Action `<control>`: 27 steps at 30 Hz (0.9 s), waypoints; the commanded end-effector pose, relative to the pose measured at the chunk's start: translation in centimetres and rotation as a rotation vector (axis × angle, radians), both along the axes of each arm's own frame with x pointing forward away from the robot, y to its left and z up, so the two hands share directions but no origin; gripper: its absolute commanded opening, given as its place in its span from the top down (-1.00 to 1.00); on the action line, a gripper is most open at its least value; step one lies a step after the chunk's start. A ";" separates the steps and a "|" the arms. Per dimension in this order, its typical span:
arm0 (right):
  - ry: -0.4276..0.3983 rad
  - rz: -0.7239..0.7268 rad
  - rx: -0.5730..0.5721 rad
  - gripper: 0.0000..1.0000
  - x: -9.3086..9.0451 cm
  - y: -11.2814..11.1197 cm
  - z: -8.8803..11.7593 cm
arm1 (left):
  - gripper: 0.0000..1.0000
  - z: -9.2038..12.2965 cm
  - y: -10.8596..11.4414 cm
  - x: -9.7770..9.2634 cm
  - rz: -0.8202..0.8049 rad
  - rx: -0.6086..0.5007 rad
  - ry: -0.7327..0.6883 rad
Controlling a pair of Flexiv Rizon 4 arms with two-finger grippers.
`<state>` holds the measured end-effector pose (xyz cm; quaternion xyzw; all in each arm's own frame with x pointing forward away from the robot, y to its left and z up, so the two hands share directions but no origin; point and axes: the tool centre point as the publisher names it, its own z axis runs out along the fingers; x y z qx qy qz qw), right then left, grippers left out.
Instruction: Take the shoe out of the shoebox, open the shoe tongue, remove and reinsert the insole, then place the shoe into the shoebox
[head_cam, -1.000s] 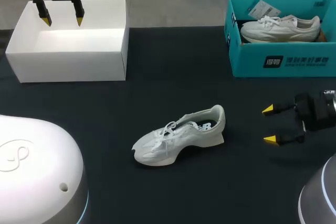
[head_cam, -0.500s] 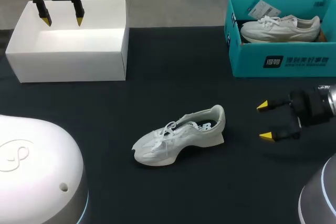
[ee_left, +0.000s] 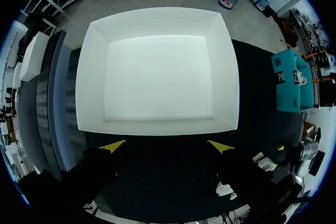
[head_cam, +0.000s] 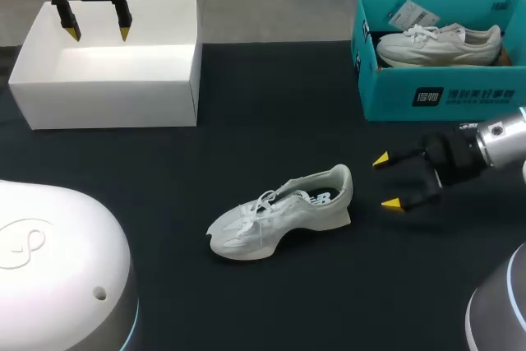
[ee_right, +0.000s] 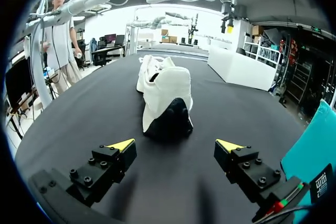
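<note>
My right gripper [head_cam: 386,181] hung released, its yellow tips spread wide and holding nothing, low over the black table [head_cam: 271,113]. The white shoe [head_cam: 279,211] stood on its sole just beside those tips, apart from them, with its heel toward me and its toe pointing away toward my left side. From my right wrist, the shoe lay straight ahead of the open fingers, nearly centred on the gap between them. That view showed the dark back of the heel and sole, which the head view did not. The head view instead showed the laces and the dark lining inside the shoe's opening. Behind my right arm, at the table's far right, stood the teal shoebox [head_cam: 444,92] with another pale shoe [head_cam: 440,43] lying in it; my right wrist caught only a teal corner of that box. My left gripper [head_cam: 99,34], also open, hung well apart over the white box [head_cam: 107,104], whose white floor the left wrist view showed most fully.
</note>
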<state>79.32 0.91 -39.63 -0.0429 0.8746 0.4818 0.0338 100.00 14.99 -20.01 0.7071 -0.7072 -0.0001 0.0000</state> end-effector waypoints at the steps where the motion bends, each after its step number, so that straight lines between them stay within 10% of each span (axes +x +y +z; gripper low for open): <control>1: 0.030 0.050 -0.006 -1.00 1.0 1.4 -0.8 | -1.00 0.0 0.0 0.0 0.000 0.000 0.000; 27: 0.043 0.168 0.032 -1.00 0.4 7.0 -1.5 | -1.00 0.0 0.0 0.0 0.000 0.000 0.000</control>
